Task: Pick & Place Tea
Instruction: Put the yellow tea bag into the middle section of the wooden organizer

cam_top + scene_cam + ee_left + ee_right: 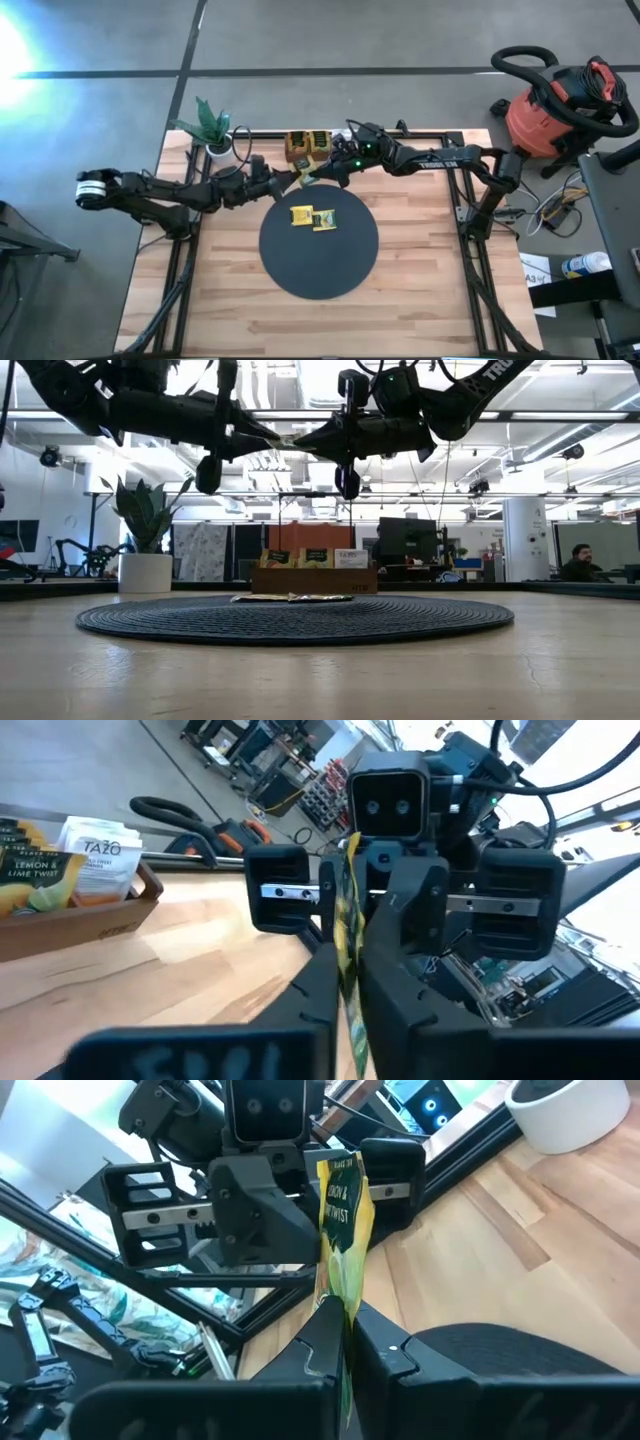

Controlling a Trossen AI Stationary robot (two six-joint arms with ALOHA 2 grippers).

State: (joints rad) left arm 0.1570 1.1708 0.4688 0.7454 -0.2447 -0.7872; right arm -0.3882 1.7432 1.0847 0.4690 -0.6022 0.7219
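A yellow tea packet [306, 178] hangs in the air between my two grippers, above the far edge of the black round mat [318, 275]. My left gripper [288, 181] comes from the left and my right gripper [322, 173] from the right. They meet tip to tip, both shut on the packet. Two more yellow tea packets [311, 217] lie flat on the far part of the mat. Beyond them, the brown wooden tray [307, 147] holds further packets standing upright. My left gripper pinches the tea packet's near end [348, 982] between its two fingers, flat faces against the pads. The fingers come level from the table's left. The packet stands on edge, clear of the table. My right gripper pinches the packet's opposite end [340, 1312] between its two fingers. The fingers come nearly level from the table's right. The packet's printed part [344, 1205] sticks out past the fingertips toward the left gripper, upright and clear of the mat.
A white pot with a green plant [216, 140] stands at the table's far left corner. A red shop vacuum [560, 105] sits on the floor to the right of the table. Bare wood shows on the near half of the table [250, 320].
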